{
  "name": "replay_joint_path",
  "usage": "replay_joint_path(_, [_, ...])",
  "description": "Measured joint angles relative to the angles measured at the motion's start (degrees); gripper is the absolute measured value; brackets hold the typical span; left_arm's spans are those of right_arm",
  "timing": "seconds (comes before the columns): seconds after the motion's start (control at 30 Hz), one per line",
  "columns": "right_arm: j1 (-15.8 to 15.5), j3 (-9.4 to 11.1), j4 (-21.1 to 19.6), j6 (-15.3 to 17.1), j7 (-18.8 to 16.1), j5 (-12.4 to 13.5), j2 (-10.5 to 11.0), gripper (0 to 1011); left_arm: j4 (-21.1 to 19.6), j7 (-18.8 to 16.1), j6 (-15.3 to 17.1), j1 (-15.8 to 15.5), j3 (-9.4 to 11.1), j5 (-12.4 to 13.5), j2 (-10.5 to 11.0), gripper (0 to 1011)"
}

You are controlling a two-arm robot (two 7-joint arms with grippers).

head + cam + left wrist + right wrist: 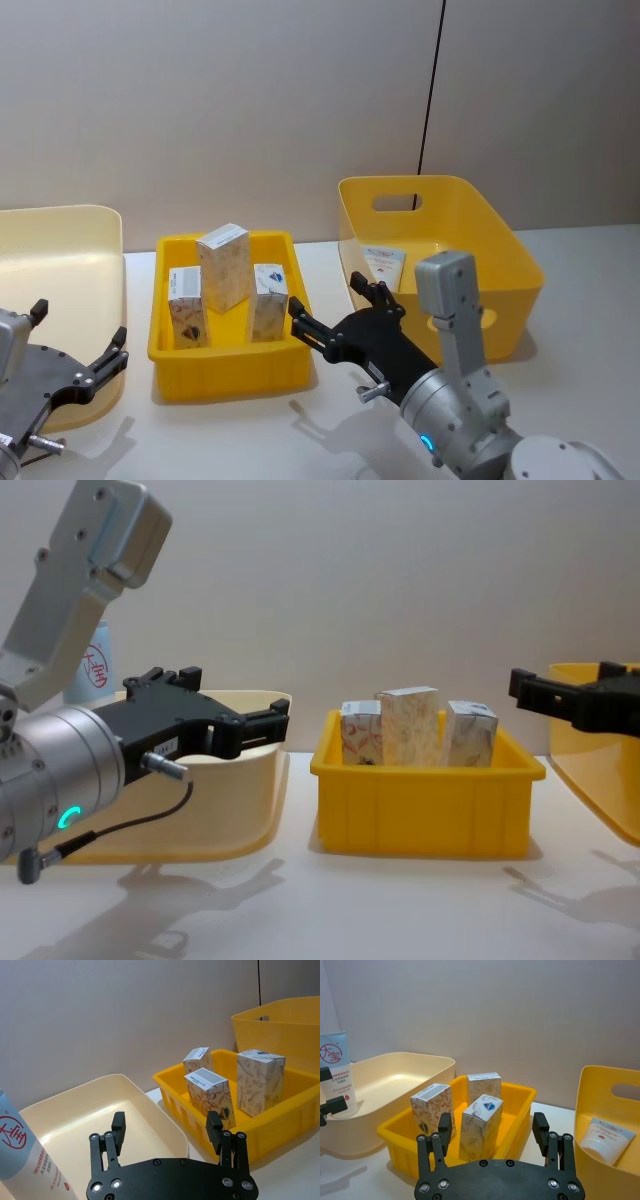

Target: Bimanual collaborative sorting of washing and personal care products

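Note:
Three small cartons, a tall one and two shorter ones, stand upright in a shallow yellow tray. One light-blue and white tube stands in the cream bin. A second tube lies inside the deep yellow bin. My left gripper hovers open and empty at the cream bin's near right corner. My right gripper is open and empty just right of the tray, between it and the deep bin. The right wrist view has the cartons straight ahead of the open fingers.
The cream bin stands left of the tray and the deep yellow bin with a handle cut-out stands right of it, all on a white table. A plain wall runs behind. Bare table lies in front of the tray.

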State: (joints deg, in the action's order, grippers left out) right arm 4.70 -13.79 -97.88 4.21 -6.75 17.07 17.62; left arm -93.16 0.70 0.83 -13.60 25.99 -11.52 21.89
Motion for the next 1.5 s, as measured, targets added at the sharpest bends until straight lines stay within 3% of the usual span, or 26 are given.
replay_joint_path(0.67, [5.4,-1.8,5.1,3.6,1.4,-2.3,-3.9,1001,0.0,-0.1,0.0,0.0,0.0,0.0,0.0,1003])
replay_joint_path(1.5, [13.1,-3.0,17.0,5.0,0.4,-3.0,-9.1,1001,0.0,-0.1,0.0,0.0,0.0,0.0,0.0,1003])
